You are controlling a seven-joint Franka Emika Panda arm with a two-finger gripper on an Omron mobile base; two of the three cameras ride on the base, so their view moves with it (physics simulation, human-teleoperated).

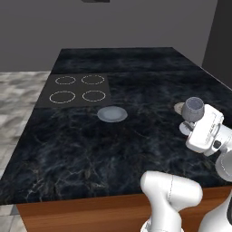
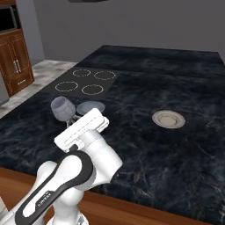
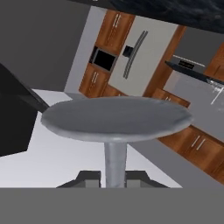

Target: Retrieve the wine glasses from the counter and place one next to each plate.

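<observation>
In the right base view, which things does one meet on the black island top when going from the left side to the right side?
Wine glass held by the gripper → grey-blue plate, just behind and beside the glass → beige plate with a darker rim. The four burner rings lie farther back, above the glass and the grey-blue plate.

Two plates lie on the island, burner rings behind.

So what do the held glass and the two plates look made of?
Glass: greyish, translucent, looks like tinted glass. Grey-blue plate: matte, could be ceramic, no sheen to confirm. Beige plate: darker rim ring, looks like glazed stoneware, uncertain in this render.
</observation>
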